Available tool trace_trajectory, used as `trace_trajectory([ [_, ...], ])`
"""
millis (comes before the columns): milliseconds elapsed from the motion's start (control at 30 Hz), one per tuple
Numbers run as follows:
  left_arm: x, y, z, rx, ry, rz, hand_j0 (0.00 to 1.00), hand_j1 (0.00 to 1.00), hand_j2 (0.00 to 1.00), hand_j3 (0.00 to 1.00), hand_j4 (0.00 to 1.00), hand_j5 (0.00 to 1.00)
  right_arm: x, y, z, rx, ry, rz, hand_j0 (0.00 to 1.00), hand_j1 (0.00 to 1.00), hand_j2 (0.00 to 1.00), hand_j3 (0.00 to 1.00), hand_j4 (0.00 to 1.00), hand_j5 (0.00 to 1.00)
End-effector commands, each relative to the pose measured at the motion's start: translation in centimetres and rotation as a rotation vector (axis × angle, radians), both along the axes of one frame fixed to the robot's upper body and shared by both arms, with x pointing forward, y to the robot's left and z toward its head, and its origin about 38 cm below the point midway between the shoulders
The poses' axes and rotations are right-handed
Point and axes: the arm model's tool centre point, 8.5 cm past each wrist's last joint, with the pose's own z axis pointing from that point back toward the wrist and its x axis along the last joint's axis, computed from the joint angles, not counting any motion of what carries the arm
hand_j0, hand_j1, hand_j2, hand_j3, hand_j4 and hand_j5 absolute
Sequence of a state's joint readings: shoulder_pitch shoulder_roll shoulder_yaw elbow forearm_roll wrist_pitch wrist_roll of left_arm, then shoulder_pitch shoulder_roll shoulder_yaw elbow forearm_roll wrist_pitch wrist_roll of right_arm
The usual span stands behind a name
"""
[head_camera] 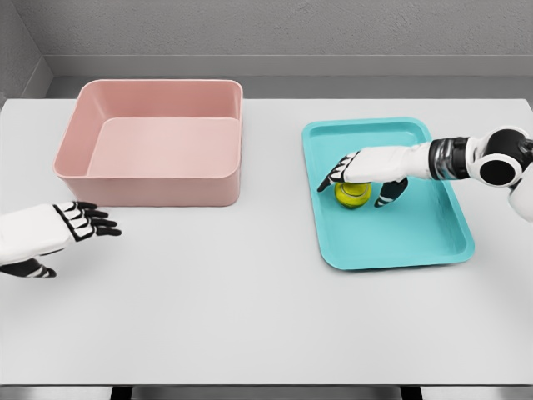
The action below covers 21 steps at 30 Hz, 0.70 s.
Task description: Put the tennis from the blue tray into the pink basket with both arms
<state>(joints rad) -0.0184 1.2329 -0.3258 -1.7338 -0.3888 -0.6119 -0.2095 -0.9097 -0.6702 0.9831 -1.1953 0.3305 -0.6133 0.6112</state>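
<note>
A yellow-green tennis ball (352,197) lies on the blue tray (416,233), in the tray's left half. My right hand (356,185) reaches in from the right and hovers right over the ball. Its fingers (331,177) stretch out past the ball's left side and its thumb (390,195) hangs down on the ball's right with a small gap, so the hand is open and covers the ball's top. The pink basket (150,187) stands at the back left with nothing in it. My left hand (93,222) rests open over the table at the left edge, in front of the basket.
The white table (250,300) extends broadly in front of the basket and tray. A strip of bare table separates the basket's right wall from the tray's left rim. A grey wall runs behind the table's far edge.
</note>
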Motion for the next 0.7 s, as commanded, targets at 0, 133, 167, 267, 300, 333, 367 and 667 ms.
trace_trajectory([
  [0,-0.1,0.5,0.1,0.018,0.013,0.007,1.00,1.00,1.00,1.00,1.00,1.00,0.1,0.0,-0.1,0.005,0.006,-0.008,0.92,0.92,0.92,0.92,0.92,0.92],
  [133,0.1,1.3,0.4,0.045,0.009,0.018,1.00,1.00,1.00,1.00,1.00,1.00,0.1,0.0,-0.1,0.004,0.005,-0.008,0.90,0.90,0.90,0.90,0.90,0.90],
  [167,0.1,1.4,0.4,0.046,0.010,0.021,1.00,1.00,1.00,1.00,1.00,1.00,0.1,0.0,-0.1,0.004,0.005,-0.008,0.88,0.88,0.88,0.88,0.88,0.88],
  [267,0.2,1.6,0.3,0.053,0.009,0.027,1.00,1.00,1.00,1.00,1.00,1.00,0.1,0.0,-0.1,0.004,0.005,-0.008,0.85,0.85,0.85,0.85,0.85,0.85],
  [300,0.2,1.8,0.3,0.054,0.010,0.031,1.00,1.00,1.00,1.00,1.00,1.00,0.1,-0.1,-0.1,0.003,0.005,-0.009,0.83,0.83,0.83,0.83,0.83,0.83],
  [333,0.2,1.8,0.3,0.056,0.011,0.031,1.00,1.00,1.00,1.00,1.00,1.00,0.1,0.0,-0.1,0.004,0.005,-0.006,0.81,0.81,0.81,0.81,0.81,0.81],
  [367,0.2,1.8,0.2,0.055,0.012,0.032,1.00,1.00,1.00,1.00,1.00,1.00,0.1,0.0,0.0,0.004,0.003,-0.006,0.79,0.79,0.79,0.79,0.79,0.79],
  [667,0.2,1.8,-0.2,0.051,0.020,0.036,1.00,1.00,1.00,1.00,1.00,1.00,0.1,0.0,0.0,0.004,0.003,-0.006,0.68,0.68,0.68,0.68,0.68,0.68],
])
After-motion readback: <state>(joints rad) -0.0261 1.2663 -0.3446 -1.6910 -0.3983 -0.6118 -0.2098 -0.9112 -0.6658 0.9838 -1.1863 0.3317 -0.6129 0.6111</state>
